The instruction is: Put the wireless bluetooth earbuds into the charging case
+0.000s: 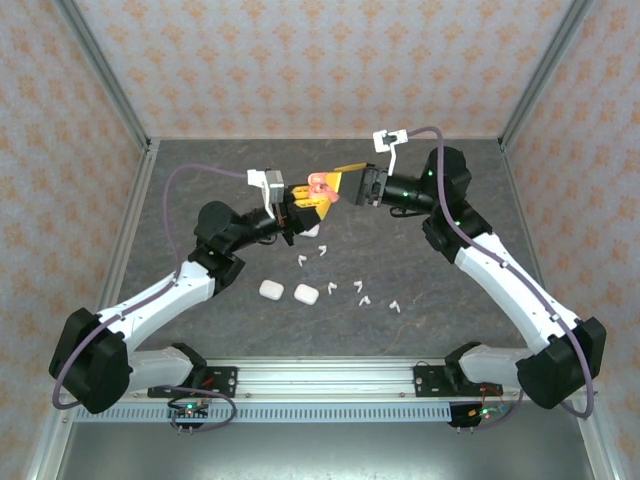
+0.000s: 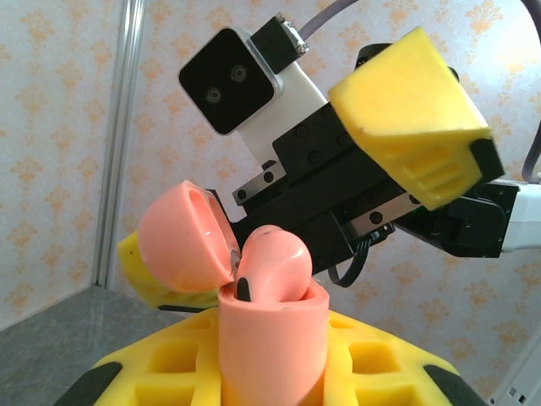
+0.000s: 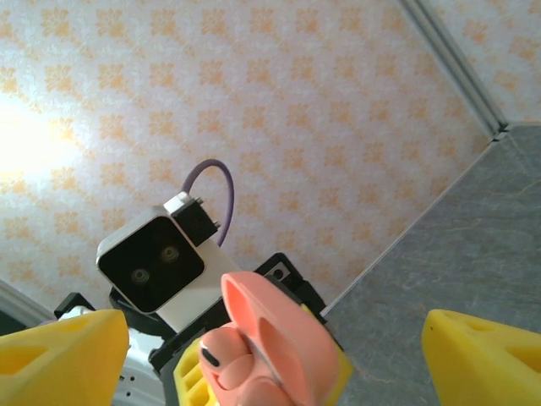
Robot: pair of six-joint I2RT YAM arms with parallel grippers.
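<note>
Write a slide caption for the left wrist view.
Left pincer grips the open pink case holding a pink earbud; right pincer open beyond.

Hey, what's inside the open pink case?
One pink earbud sits in the case, its rounded head above the rim. Its stem is hidden inside, and whether a second one lies beside it is covered.

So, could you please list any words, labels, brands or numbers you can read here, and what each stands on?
None can be read.
The coral-pink charging case, its open lid, the white camera housing and the yellow jaws carry no visible lettering.
The white cases and white earbuds lying below are too small to show any marking.
</note>
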